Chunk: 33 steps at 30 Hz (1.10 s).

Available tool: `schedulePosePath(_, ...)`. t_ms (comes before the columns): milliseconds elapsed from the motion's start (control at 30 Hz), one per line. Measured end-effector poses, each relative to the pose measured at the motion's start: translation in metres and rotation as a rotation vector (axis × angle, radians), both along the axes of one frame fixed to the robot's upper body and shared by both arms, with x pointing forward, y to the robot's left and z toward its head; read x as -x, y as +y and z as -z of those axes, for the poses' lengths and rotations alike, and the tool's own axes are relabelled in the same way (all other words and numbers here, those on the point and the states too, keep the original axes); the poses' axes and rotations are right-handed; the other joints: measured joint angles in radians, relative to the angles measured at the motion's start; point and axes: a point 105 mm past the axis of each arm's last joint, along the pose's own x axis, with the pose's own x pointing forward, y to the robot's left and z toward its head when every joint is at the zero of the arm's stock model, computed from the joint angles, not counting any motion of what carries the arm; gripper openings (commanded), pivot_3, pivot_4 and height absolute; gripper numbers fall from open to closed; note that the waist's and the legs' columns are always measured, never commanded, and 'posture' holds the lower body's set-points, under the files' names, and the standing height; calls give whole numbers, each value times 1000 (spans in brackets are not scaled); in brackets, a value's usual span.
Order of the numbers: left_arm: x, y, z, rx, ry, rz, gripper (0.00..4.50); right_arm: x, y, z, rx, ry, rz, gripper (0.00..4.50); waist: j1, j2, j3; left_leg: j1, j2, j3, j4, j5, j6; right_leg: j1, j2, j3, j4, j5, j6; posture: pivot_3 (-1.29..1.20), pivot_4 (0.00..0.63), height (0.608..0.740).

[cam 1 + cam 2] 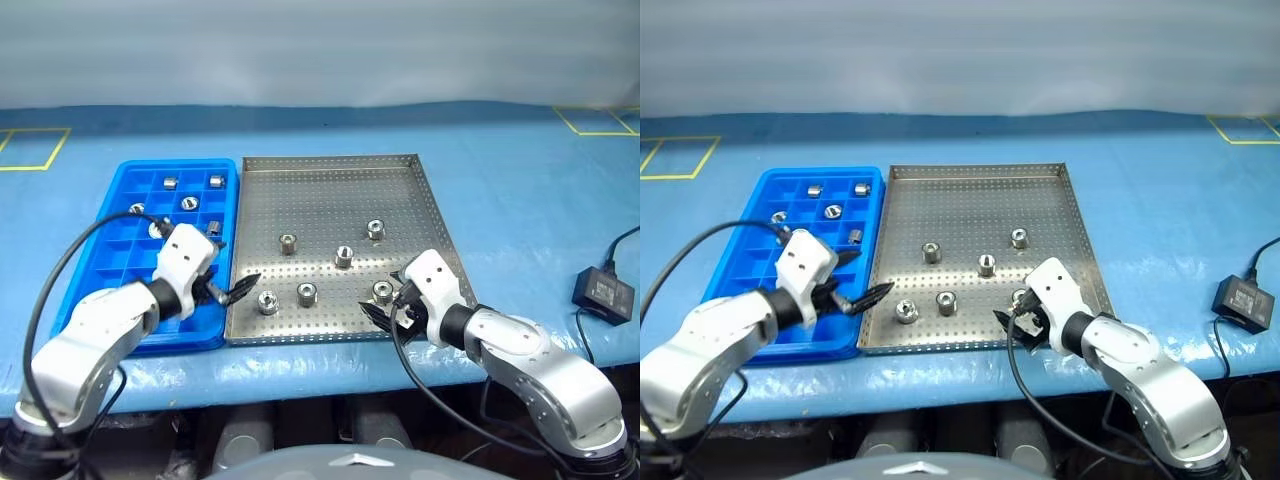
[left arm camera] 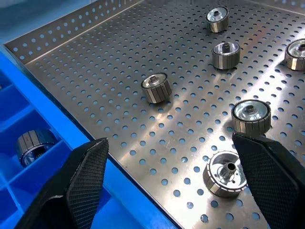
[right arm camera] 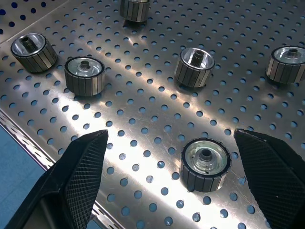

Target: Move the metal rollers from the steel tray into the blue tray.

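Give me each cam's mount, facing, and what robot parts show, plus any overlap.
Head stereo pair: looks forward and down at the steel tray, the blue tray and both arms.
Left wrist: along the left gripper, open fingers, over the trays' shared edge.
Right wrist: along the right gripper, open, a roller between its fingers.
Shared: both wrist views show the steel tray's rollers.

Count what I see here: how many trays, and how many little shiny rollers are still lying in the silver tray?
Trays: 2, a silver tray and a blue tray
Rollers in the silver tray: 6
Total: 8
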Motion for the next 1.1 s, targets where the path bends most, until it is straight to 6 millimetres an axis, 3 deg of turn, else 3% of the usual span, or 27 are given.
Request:
schedulePosePath(167,-41,-12,3,23,66,-79,4500,-3,2,-1,-3,-16,4,4463,1,-1,0,0,-4,1,1,0,0,0,0,0,0,1,2,13,150,740)
schedulePosePath(433,-71,-48,31,-25,179,31,4500,-7,10,3,-22,-20,7,4463,-14,-1,0,-1,-5,1,0,-1,2,-1,0,1,0,3,-3,-22,150,740)
schedulePosePath(667,-90,-52,57,-61,226,-14,4500,-7,13,3,-31,-35,12,4463,-15,-1,0,-1,-5,1,1,-1,2,-1,0,1,0,2,-2,-36,150,740)
schedulePosePath(767,-92,-52,65,-73,248,-18,3941,-7,15,4,-37,-35,13,4500,-17,-1,0,-1,-5,2,1,-1,2,-1,0,1,0,3,-3,-38,150,740)
schedulePosePath(1000,-92,-54,64,-87,245,10,1681,-7,17,4,-40,-36,16,4500,-16,-1,0,-1,-2,2,1,-1,2,-1,-1,1,0,3,-3,-21,150,740)
schedulePosePath(1100,-90,-49,58,-56,219,-16,1690,-7,19,4,-42,-36,7,4500,-20,-1,0,-1,-1,2,1,-1,2,-1,0,1,1,3,-3,-9,150,740)
